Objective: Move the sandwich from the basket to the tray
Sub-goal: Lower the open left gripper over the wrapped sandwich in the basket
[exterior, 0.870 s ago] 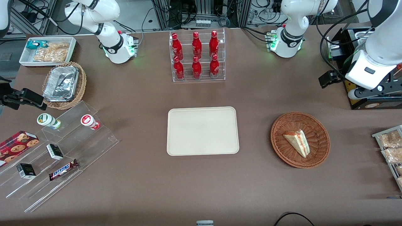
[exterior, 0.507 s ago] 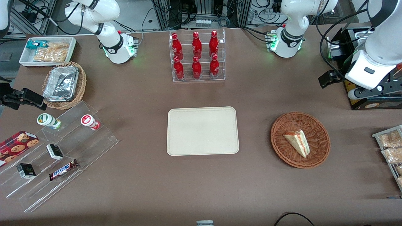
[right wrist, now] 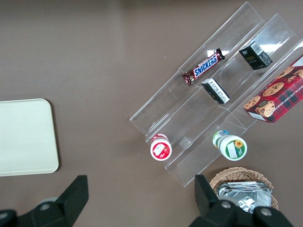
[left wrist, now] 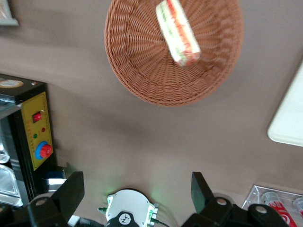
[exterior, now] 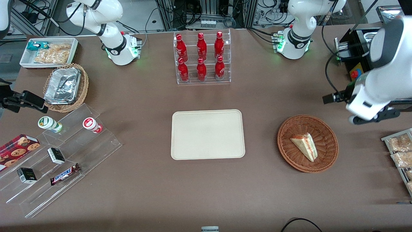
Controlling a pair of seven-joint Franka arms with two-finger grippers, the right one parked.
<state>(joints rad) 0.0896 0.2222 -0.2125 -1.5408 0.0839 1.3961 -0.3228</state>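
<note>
The sandwich (exterior: 304,146) is a pale triangular wedge with red and green filling, lying in the round reddish-brown wicker basket (exterior: 325,130). The cream tray (exterior: 207,133) lies flat at the table's middle, beside the basket. My left gripper (exterior: 375,117) hangs above the table, a little farther from the front camera than the basket and toward the working arm's end. In the left wrist view the gripper (left wrist: 136,189) is open wide and holds nothing, with the basket (left wrist: 142,71), the sandwich (left wrist: 177,30) and a tray corner (left wrist: 291,118) ahead of it.
A black control box (exterior: 357,54) with a red button stands near the working arm. A rack of bagged snacks (exterior: 400,151) lies at that table end. A clear rack of red bottles (exterior: 202,58) stands farther back. Acrylic steps with snacks (exterior: 61,154) lie toward the parked arm's end.
My left arm has swung nearer to the front camera and toward the basket, uncovering the control box. Sandwich, basket and tray have not moved.
</note>
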